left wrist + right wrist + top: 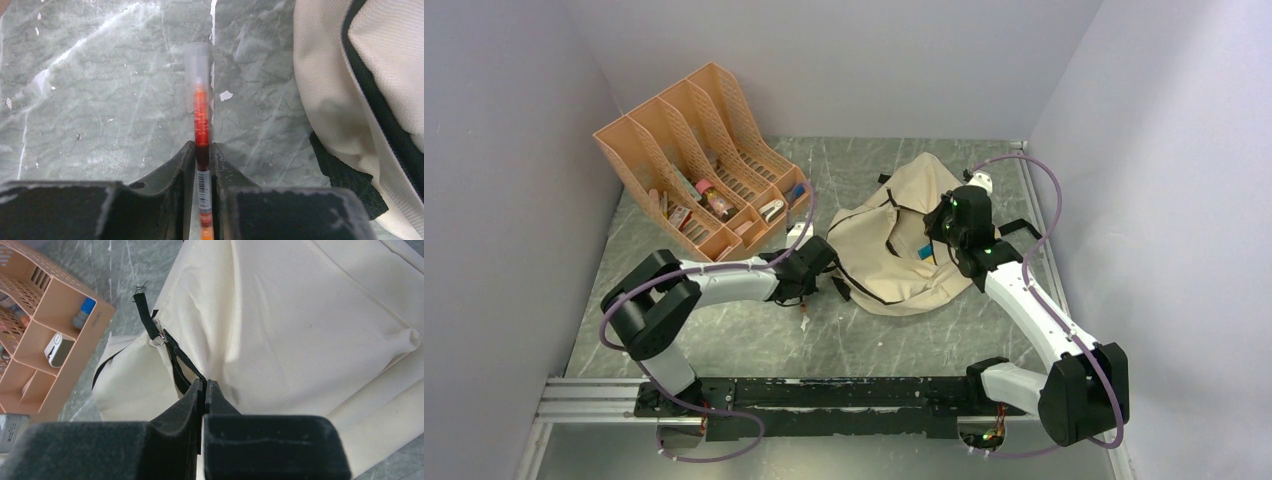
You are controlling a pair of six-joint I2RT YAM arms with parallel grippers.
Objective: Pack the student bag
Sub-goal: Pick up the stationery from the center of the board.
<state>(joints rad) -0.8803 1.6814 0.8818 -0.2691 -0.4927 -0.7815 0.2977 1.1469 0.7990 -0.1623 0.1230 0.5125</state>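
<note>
- My left gripper (201,150) clamps the pen (201,110), its axis in line with the jaws.
- Bag (325,90) lies just right.
- Right gripper (204,387) pinches its zipper edge (187,365).

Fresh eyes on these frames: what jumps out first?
The cream student bag slumped right of centre, with the right gripper pinched shut on its black zipper edge. Next, the left gripper clamped on a thin orange pen with a clear cap, just left of the bag. The orange file organizer stands at the far left.
</note>
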